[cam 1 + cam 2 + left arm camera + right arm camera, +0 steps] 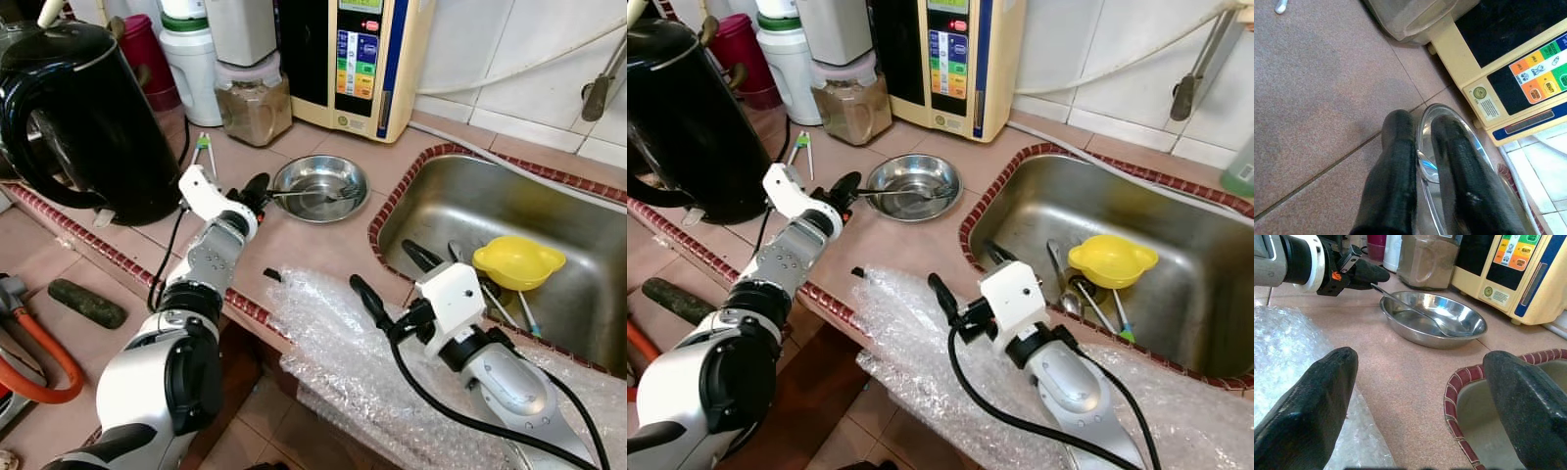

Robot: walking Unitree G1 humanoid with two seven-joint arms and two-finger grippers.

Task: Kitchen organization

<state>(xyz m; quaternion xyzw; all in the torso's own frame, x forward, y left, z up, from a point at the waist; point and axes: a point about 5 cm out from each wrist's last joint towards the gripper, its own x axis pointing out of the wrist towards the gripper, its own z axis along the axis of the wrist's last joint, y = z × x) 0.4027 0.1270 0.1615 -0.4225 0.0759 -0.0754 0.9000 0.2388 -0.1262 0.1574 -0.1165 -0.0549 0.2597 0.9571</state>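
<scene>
Shiny steel bowl (fork inside, its handle pinched by left gripper).

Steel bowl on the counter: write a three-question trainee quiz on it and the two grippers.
1. True or false: the left gripper has one of its fingers inside the steel bowl and one outside its rim.
2. What lies in the bowl? A) fork B) funnel C) nothing
3. Name the yellow thing in the sink.

Key:
1. False; the fork's handle sits between them in the left wrist view.
2. A, a fork.
3. A yellow bowl, beyond the open right gripper.
</scene>
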